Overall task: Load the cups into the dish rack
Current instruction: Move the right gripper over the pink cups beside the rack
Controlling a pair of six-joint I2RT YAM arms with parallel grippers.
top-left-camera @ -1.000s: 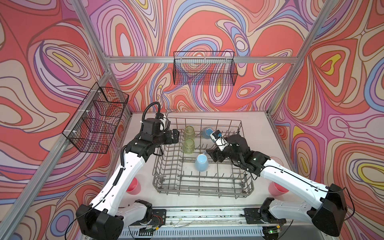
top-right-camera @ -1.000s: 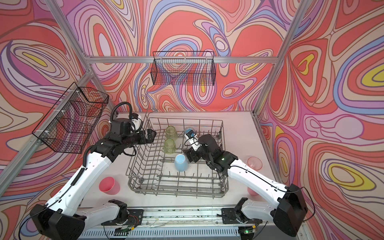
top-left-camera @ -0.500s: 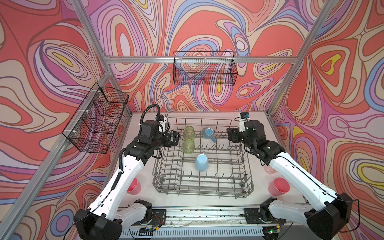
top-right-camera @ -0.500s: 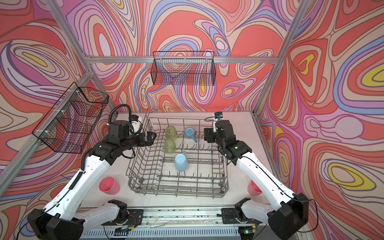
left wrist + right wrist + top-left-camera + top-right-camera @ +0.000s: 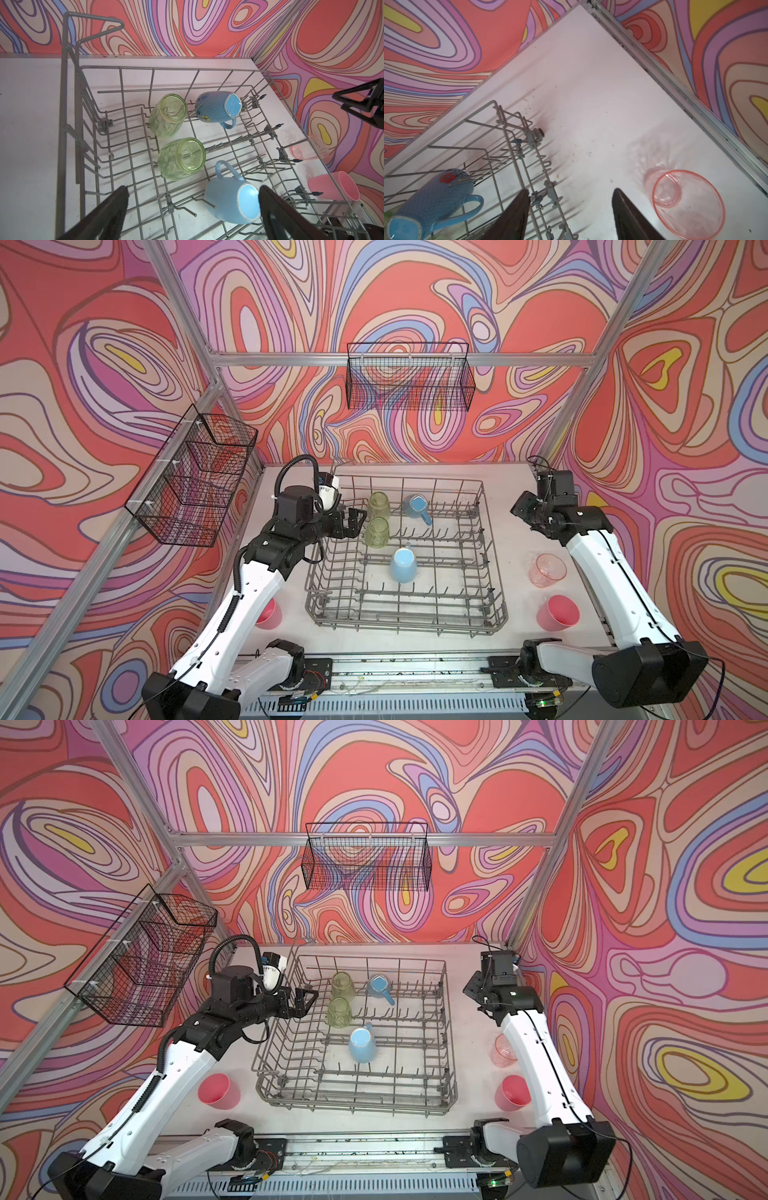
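Surface (image 5: 511,497): three cups (image 5: 557,612) outside dish rack (image 5: 405,624).
Left end effector (image 5: 360,523), right end effector (image 5: 571,190): apart, empty.
Next, likely: grasp pink tumbler (image 5: 689,205).

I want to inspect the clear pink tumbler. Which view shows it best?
The right wrist view: the pink tumbler is close, mouth toward the camera. Both top views show it small; the left wrist view, faint behind dish rack wires.
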